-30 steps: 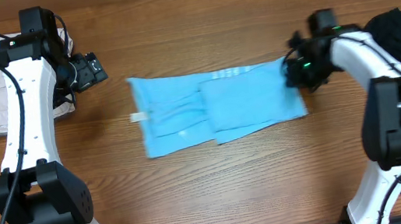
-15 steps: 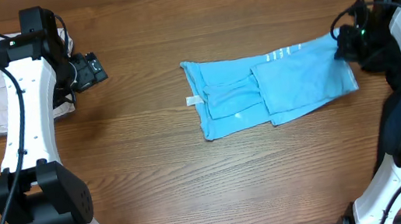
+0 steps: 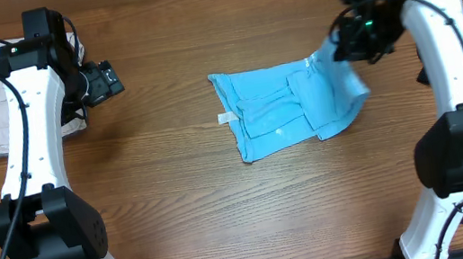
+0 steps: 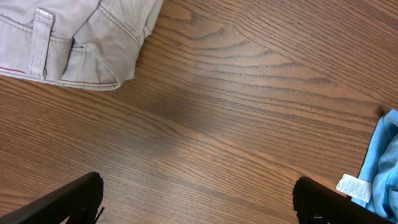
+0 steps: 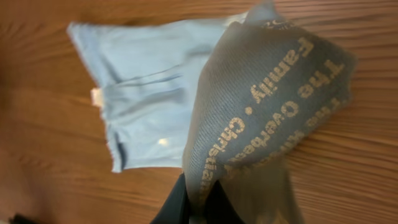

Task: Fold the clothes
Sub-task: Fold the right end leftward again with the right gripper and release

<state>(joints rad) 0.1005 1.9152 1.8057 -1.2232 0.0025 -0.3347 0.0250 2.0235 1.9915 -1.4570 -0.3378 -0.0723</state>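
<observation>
Blue T-shirt (image 3: pixel 279 109), your right gripper (image 3: pixel 341 49) clenched on its lifted edge at two o'clock, left gripper (image 3: pixel 113 80) released at ten.

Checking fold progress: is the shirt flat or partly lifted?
Partly lifted: right gripper holds the T-shirt by its right end, raised; the rest lies flat.

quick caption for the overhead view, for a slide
Right tool holds one end of the light blue T-shirt raised above the wooden table.
</observation>
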